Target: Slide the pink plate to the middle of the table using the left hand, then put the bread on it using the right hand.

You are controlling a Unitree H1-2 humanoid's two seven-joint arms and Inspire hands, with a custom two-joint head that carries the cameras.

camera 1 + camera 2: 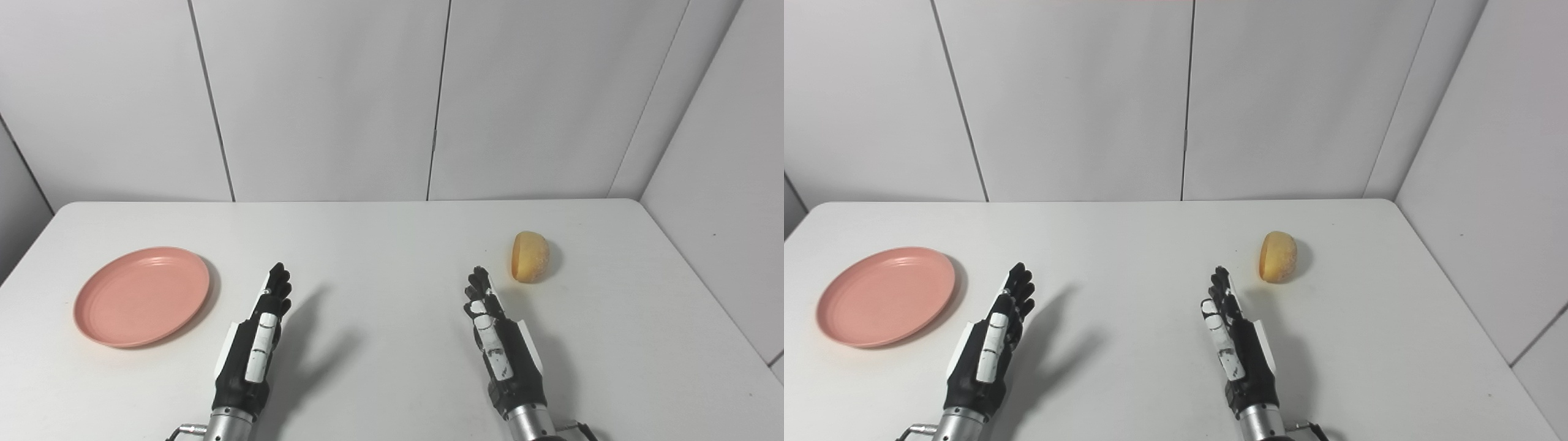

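Left eye view: the left hand and right hand hover edge-on near the surface's front edge, fingers extended together, holding nothing. Nothing appears done: the pink plate sits near the left edge, the bread toward the right edge.

A round pink plastic plate lies at the white table's left side. A golden oval bread roll sits far right. Between them, the black-and-white left hand and right hand extend forward, fingers straight, holding nothing.
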